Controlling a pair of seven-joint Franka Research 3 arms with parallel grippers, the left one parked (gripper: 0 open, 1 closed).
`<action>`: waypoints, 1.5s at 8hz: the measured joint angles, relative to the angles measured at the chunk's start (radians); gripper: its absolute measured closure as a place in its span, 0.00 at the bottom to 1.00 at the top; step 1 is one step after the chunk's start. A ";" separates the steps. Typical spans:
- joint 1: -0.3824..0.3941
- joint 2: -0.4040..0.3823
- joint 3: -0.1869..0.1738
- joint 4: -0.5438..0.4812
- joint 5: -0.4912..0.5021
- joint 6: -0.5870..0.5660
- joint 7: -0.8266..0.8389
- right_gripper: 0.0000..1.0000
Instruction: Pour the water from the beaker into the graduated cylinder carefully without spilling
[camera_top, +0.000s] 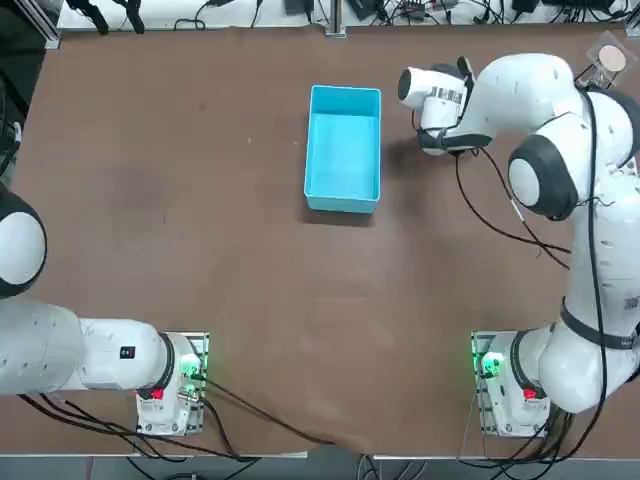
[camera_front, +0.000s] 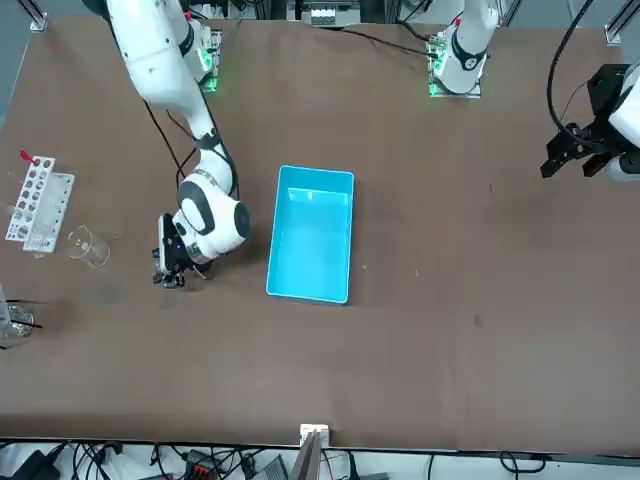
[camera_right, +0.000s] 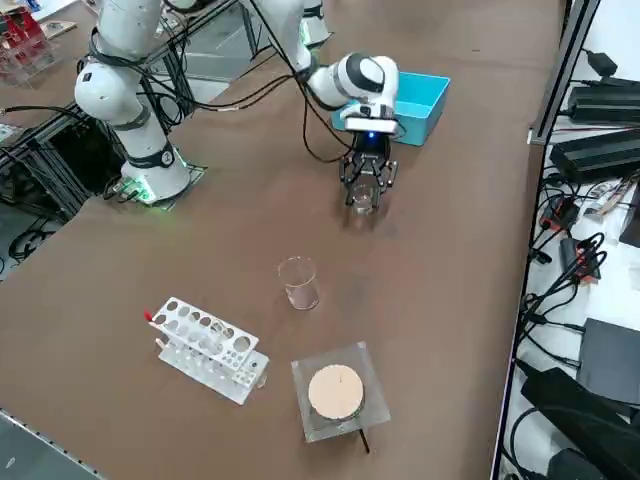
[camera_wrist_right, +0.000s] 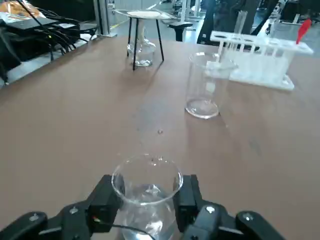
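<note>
The right gripper (camera_wrist_right: 146, 202) is low over the brown table (camera_top: 200, 250), just beside the blue box (camera_top: 344, 148) on the side away from the parked arm. Its two fingers (camera_wrist_right: 102, 200) are clamped on a short clear glass cup — the beaker (camera_wrist_right: 146, 197) — which stands upright between the pads with its round rim open and a little water in the bottom. In the right side view the beaker (camera_right: 363, 195) shows beneath the gripper (camera_right: 367, 180), at or just above the tabletop; whether it rests on the surface cannot be told.

A second clear glass vessel, the graduated cylinder (camera_right: 299, 282), stands upright on the table, apart from the gripper and between it and the white test-tube rack (camera_right: 208, 348). It appears taller than the held cup and seems empty; in the wrist view it (camera_wrist_right: 206, 86) stands directly in front of the rack (camera_wrist_right: 257, 57), which bears a red-tipped item at one end. In the front view it (camera_front: 88, 245) lies just beside the rack (camera_front: 37, 203).

Near the rack, towards the table's edge, stands a small tripod stand (camera_right: 334, 392) topped by a mesh square with a round pale centre; a small glass flask (camera_wrist_right: 140, 51) sits under it.
</note>
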 joint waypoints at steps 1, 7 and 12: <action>-0.001 0.027 -0.002 0.001 -0.005 0.002 0.031 0.40; -0.003 0.058 -0.008 0.004 -0.009 0.001 0.054 0.06; 0.015 -0.017 -0.004 0.050 0.146 0.001 -0.055 0.00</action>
